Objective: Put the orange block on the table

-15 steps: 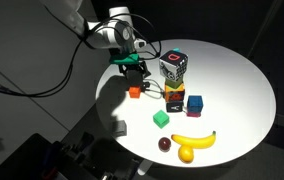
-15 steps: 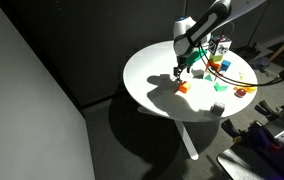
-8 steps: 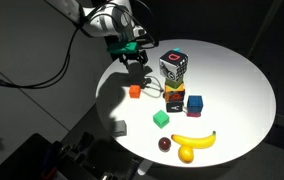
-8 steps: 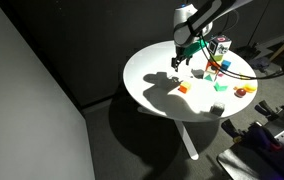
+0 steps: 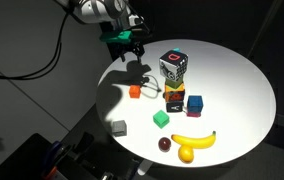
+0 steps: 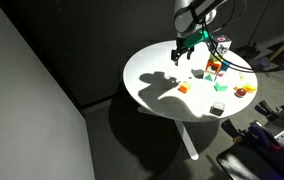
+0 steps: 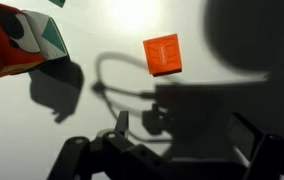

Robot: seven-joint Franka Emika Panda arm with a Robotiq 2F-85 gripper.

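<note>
Raised the gripper (image 5: 130, 42) almost straight up, higher over the table (image 5: 232, 80) than half a second before. Held the jaws spread, with nothing between them. Left the orange block (image 5: 135, 91) resting flat on the white top, well apart from the gripper, near the black-and-white patterned cube (image 5: 174, 65) and among shadows in the wrist view.
</note>
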